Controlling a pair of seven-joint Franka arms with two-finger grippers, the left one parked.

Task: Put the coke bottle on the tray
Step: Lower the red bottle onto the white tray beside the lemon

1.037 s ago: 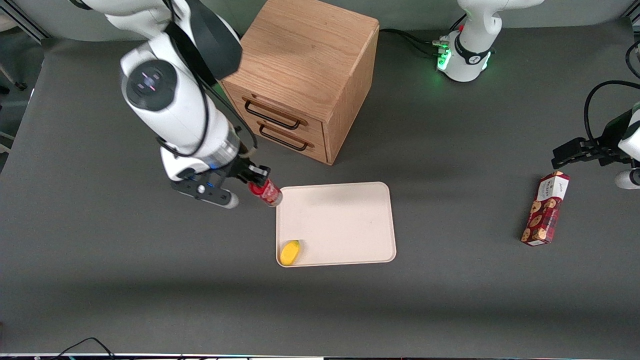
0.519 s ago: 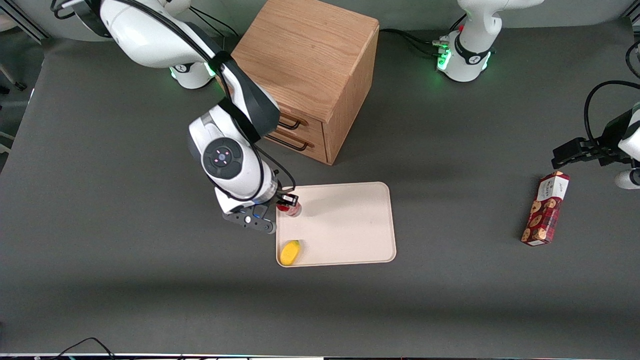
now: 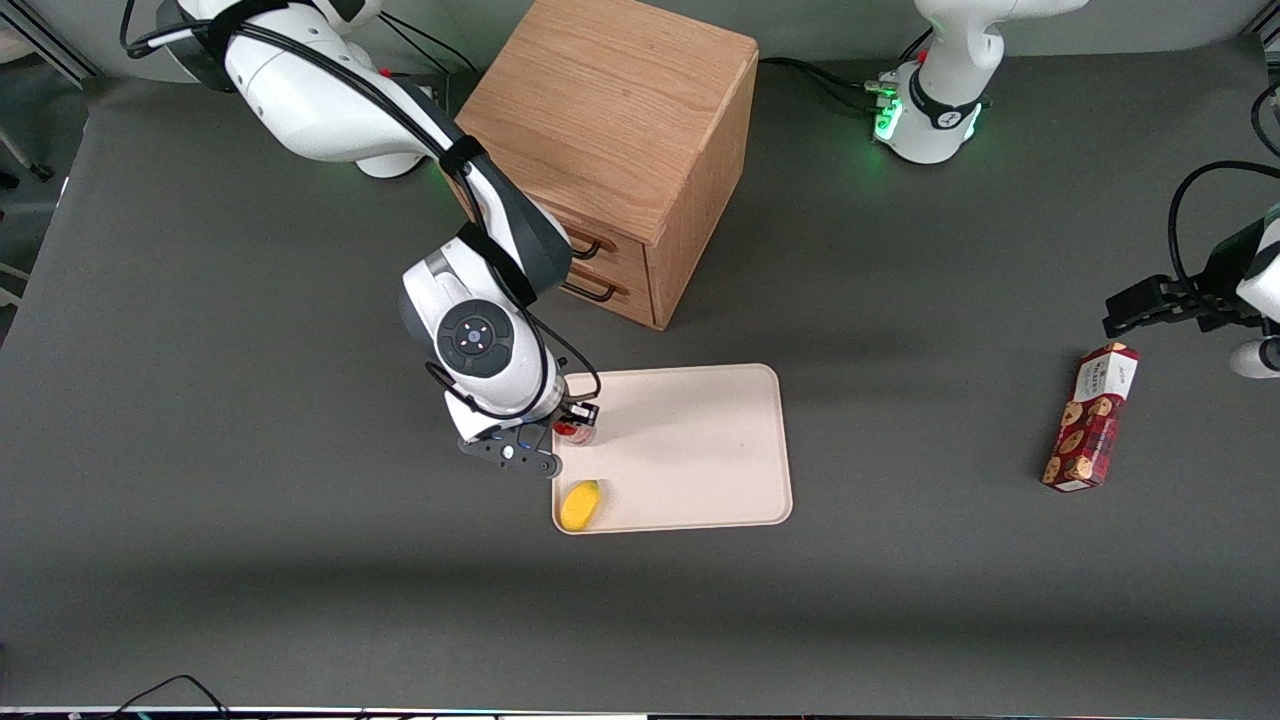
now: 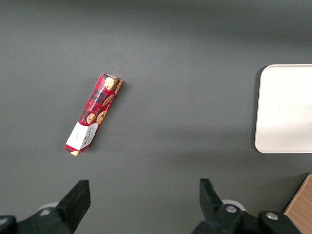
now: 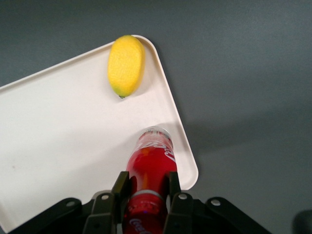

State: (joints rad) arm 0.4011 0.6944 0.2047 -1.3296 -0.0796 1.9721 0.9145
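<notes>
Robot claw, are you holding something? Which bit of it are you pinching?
Yes. The gripper is shut on the coke bottle, pinching it near its cap end. The bottle's base points down over the tray, near the yellow fruit.

White Coca-Cola script partly readable on the coke bottle (image 5: 148,168) clamped in the gripper (image 5: 146,187) over the tray (image 5: 58,146), lettering on the white end of the cookie box (image 4: 92,114) too small to read
</notes>
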